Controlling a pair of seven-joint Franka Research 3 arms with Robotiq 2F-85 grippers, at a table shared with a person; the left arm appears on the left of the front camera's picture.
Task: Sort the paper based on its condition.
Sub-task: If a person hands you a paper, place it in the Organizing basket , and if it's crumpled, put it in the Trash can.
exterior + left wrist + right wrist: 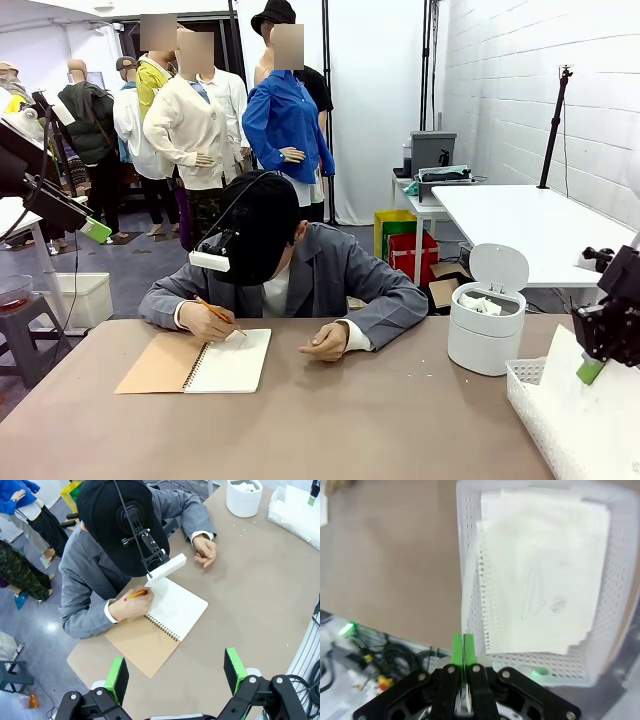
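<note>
A smooth flat sheet of paper [540, 580] with a torn spiral edge lies tilted into the white lattice basket [615, 645]. Its near edge rises over the basket wall to my right gripper [463, 645], whose green pads are shut on it. In the front view that gripper [590, 372] hangs over the basket [530, 400] at the table's right end, with the sheet [590, 425] leaning under it. Crumpled paper [487, 304] sits in the open white bin [480, 345]. My left gripper [176, 672] is open, high above the table's left side, with nothing between its fingers [97, 231].
A person leans over the table's far side and writes with a pencil [135, 595] in a tan-covered spiral notebook [195, 362]. The person's other hand [327, 343] rests on the table. The bin's lid [498, 268] stands up. Cables lie beside the table edge [365, 660].
</note>
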